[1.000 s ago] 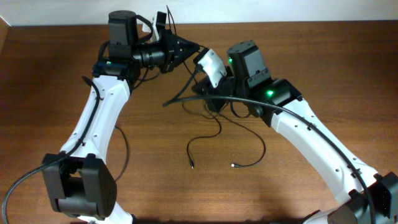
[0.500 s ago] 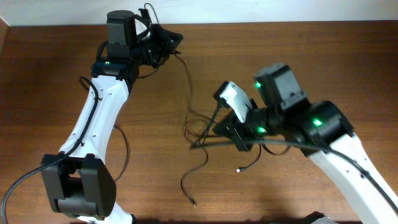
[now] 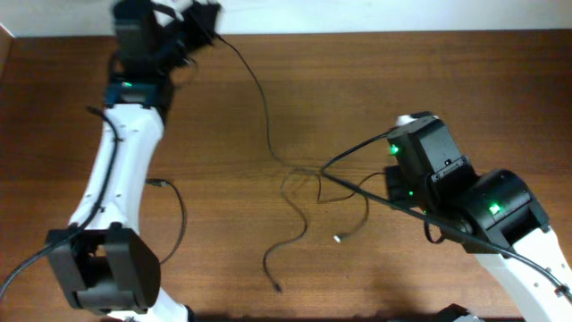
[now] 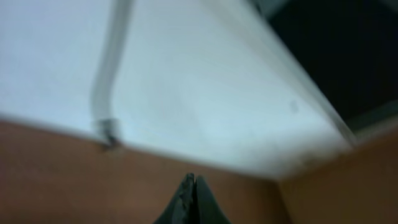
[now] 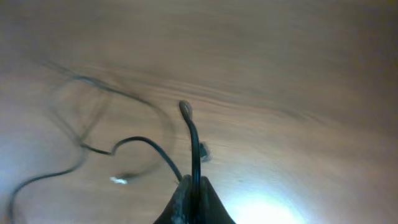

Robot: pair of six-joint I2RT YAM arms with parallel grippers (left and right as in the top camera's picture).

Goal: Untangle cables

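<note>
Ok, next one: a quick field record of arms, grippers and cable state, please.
table: wooden
cables: loose knot in the middle, stretched toward both arms
left gripper: shut, at far edge, a cable running up to it
right gripper: shut on a cable
plug ends: two lying free on the near side

Probably robotics lab: bare wooden table [image 3: 402,80], white wall [image 3: 357,13], left arm [image 3: 112,179], right arm [image 3: 505,215].

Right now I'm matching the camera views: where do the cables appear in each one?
Overhead: cables tangled mid-table, one strand running to the top left.
Left wrist: blurred strand hanging at the upper left.
Right wrist: strand rising from the shut right claw.
Shared landmark: brown wooden table.
</note>
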